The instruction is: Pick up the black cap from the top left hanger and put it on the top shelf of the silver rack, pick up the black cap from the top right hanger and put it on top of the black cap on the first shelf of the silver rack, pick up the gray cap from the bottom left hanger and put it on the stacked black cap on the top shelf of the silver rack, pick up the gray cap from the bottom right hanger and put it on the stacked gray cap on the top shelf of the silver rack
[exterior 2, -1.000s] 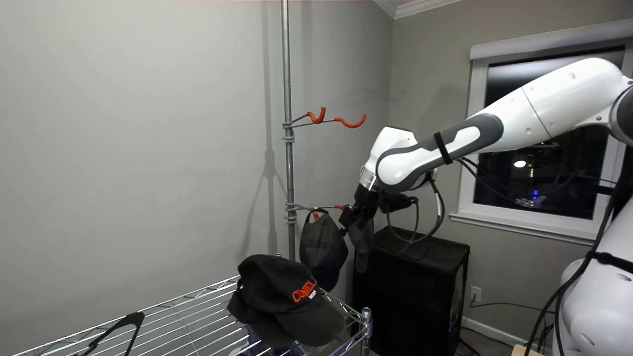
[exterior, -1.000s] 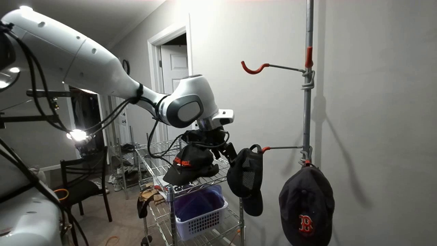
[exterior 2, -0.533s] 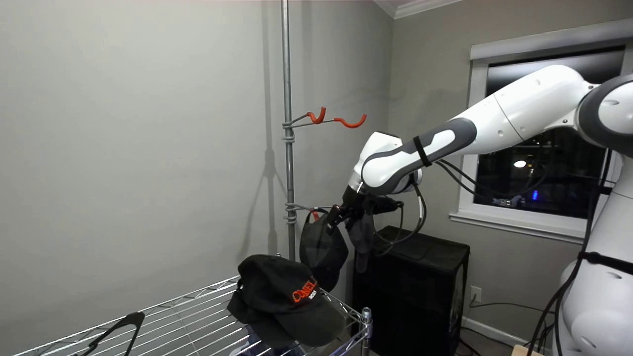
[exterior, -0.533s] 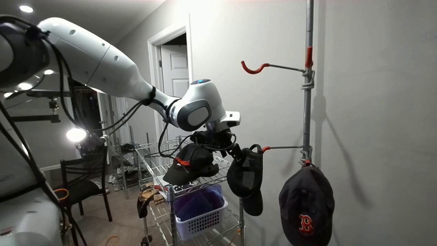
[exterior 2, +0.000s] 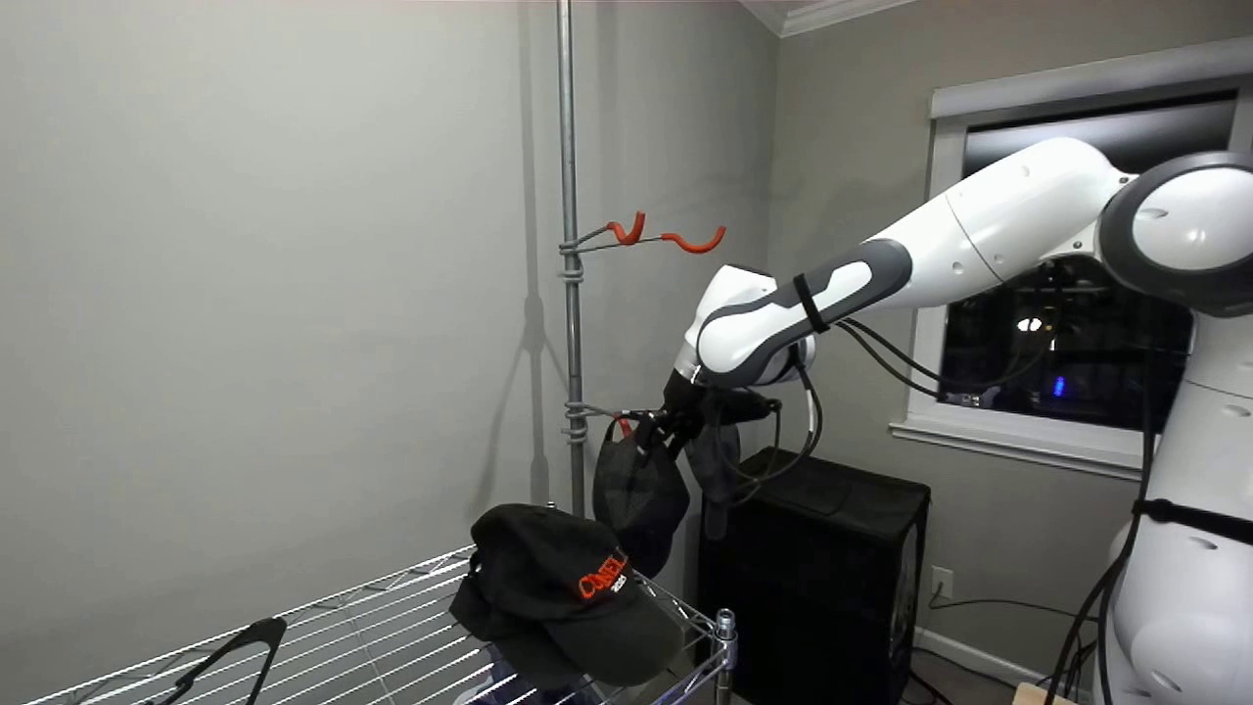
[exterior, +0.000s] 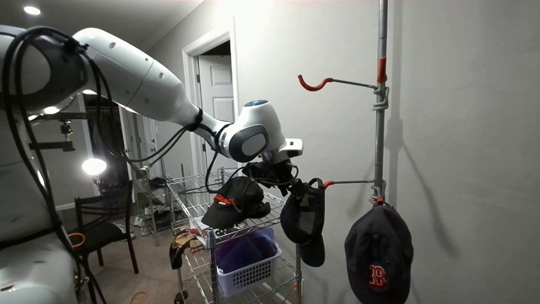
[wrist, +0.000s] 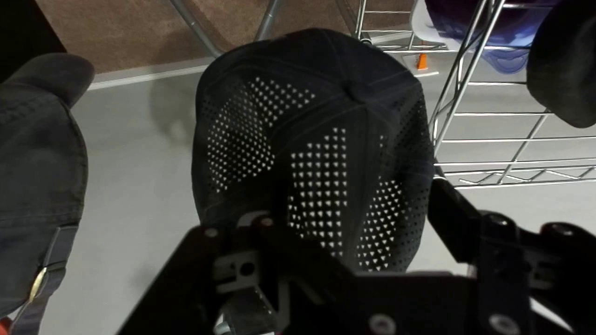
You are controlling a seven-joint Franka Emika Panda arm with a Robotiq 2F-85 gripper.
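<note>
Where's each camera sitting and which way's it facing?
An exterior view, outside the robot: faces pole and doorway; arm from picture left.
An exterior view, outside the robot: faces pole and window; arm from picture right.
Wrist view, on the wrist: faces perforated cap and wall; gripper at picture bottom.
Both exterior views share pole, rack, gripper and red-lettered cap.

Perforated cap point(wrist: 316, 139) dark; red-lettered cap point(exterior 2: 558, 568) black; rack point(exterior: 213, 266) silver.

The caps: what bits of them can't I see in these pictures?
Mesh cap: its strap in the wrist view, hidden by the parted jaws.
Cap with the red B: its bottom in an exterior view, cut off by the lower edge.
Lower black cap: most of it in an exterior view, covered by the lettered cap.
</note>
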